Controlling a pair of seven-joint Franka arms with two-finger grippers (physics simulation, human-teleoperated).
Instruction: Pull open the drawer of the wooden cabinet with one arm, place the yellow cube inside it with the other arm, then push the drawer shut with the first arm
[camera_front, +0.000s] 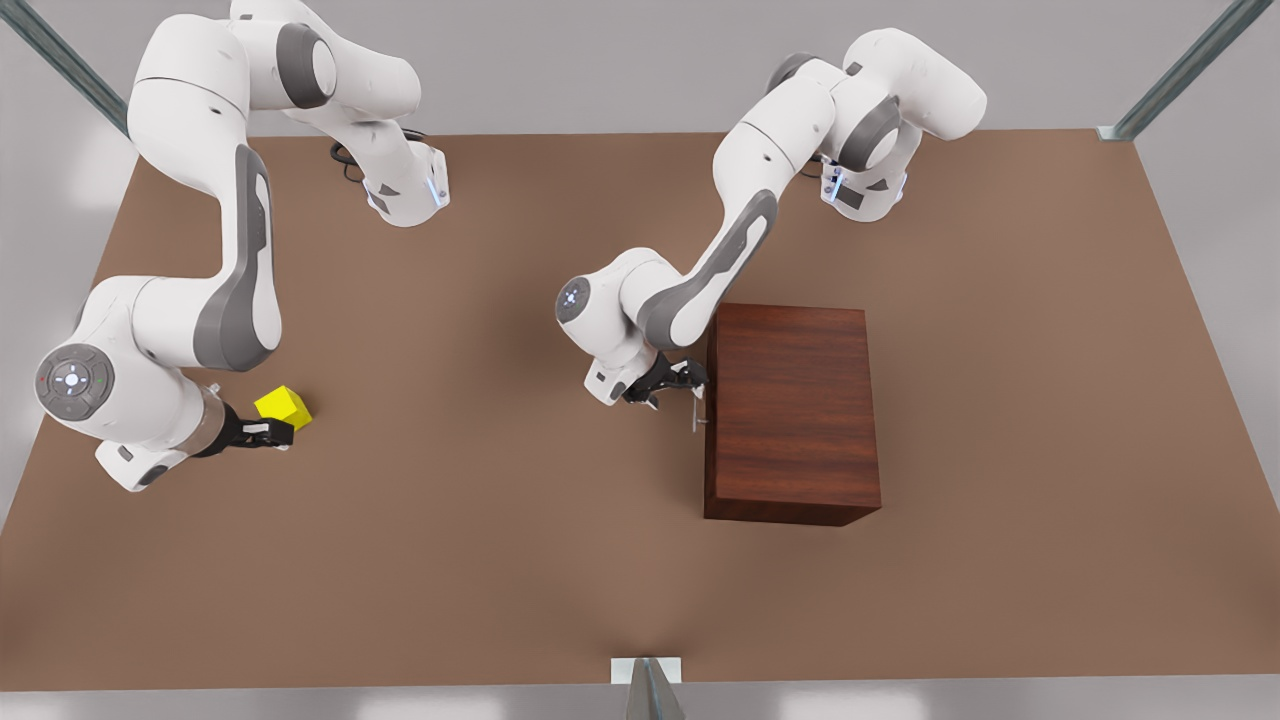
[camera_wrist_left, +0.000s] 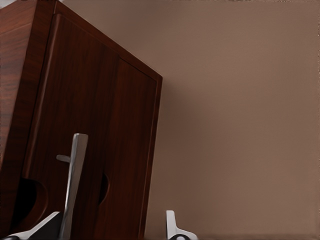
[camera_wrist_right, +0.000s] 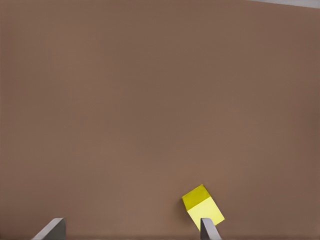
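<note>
Two arms on your table (camera_front: 500, 560). Lower left of the front view: right gripper (camera_front: 285, 434) spread wide, yellow cube (camera_front: 283, 406) on the table well below it, not grasped. Centre: left gripper (camera_front: 692, 378) spread too, fingers straddling the silver handle (camera_front: 696, 408) of the drawer (camera_wrist_left: 95, 150), flush in the wooden cabinet (camera_front: 795, 410).

My front camera is looking steeply down from high above the near edge of the table (camera_front: 500, 560), taking in both of my arms, the wooden cabinet (camera_front: 795, 400) and the yellow cube (camera_front: 284, 406). My left wrist camera is sitting close against the cabinet's (camera_wrist_left: 90, 130) handled face, looking along it toward open tabletop. My right wrist camera is hanging high above the table, facing down at the cube (camera_wrist_right: 202, 206). The front view is sharing the cabinet with the left wrist view and the cube with the right wrist view.
</note>
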